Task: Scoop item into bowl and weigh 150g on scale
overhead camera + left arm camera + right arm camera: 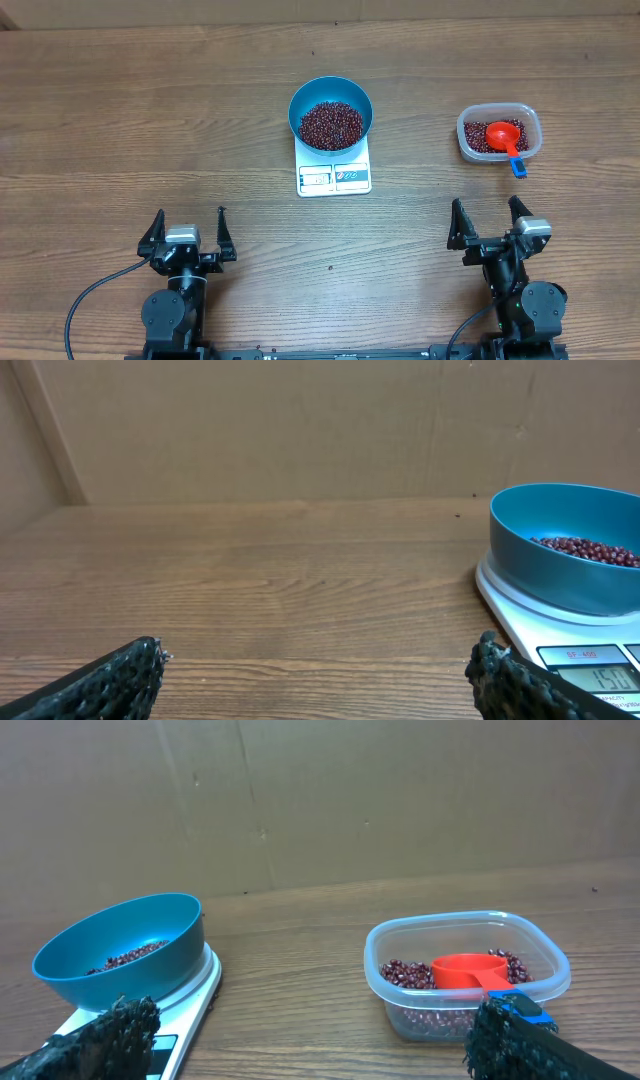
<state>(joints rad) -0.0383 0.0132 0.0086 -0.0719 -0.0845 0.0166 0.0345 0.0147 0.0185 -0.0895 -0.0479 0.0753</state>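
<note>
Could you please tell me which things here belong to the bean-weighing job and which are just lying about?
Belongs to the job: red-brown beans, blue bowl, white kitchen scale, red scoop, clear plastic tub.
Just lying about: only the cardboard backdrop.

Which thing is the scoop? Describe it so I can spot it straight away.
On the right side of the wooden table, ahead of the right gripper, sits a clear plastic tub of red-brown beans. The scoop lies in it on the beans, handle over the near rim. It alone is bright orange-red, with a blue handle tip.
</note>
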